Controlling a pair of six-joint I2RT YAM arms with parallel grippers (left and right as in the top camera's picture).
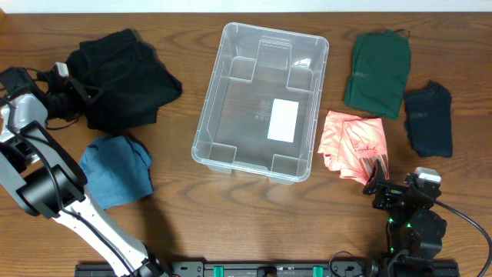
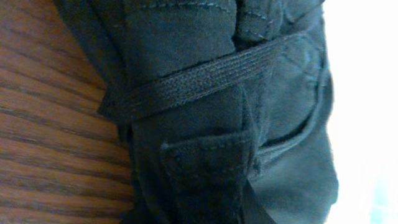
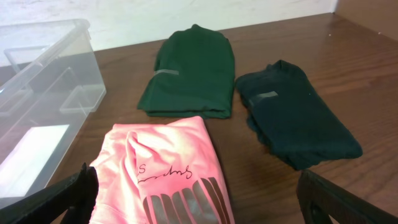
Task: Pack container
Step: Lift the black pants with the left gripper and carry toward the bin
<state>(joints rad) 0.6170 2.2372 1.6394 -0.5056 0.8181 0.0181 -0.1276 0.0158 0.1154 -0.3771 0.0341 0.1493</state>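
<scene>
The left wrist view showed black clothing (image 2: pixel 205 124) and the wooden table; whether the left gripper (image 1: pixel 73 91) was open stayed unclear. The right gripper (image 3: pixel 199 190) gaped empty by a pink shirt (image 3: pixel 168 162).

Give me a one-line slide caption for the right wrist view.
Open right pincer facing a folded pink garment, a green garment and a dark teal garment beyond, clear container at left.

left end effector (image 1: pixel 71 88) far left; right end effector (image 1: pixel 377 178) front right, fingers (image 3: pixel 68 196) apart

The wooden table (image 1: pixel 177 200) bears the container (image 1: pixel 246 115), black garment (image 1: pixel 123 77), blue garment (image 1: pixel 117 169), pink garment (image 1: pixel 352 145), green garment (image 1: pixel 377 73), dark garment (image 1: pixel 429 119).
</scene>
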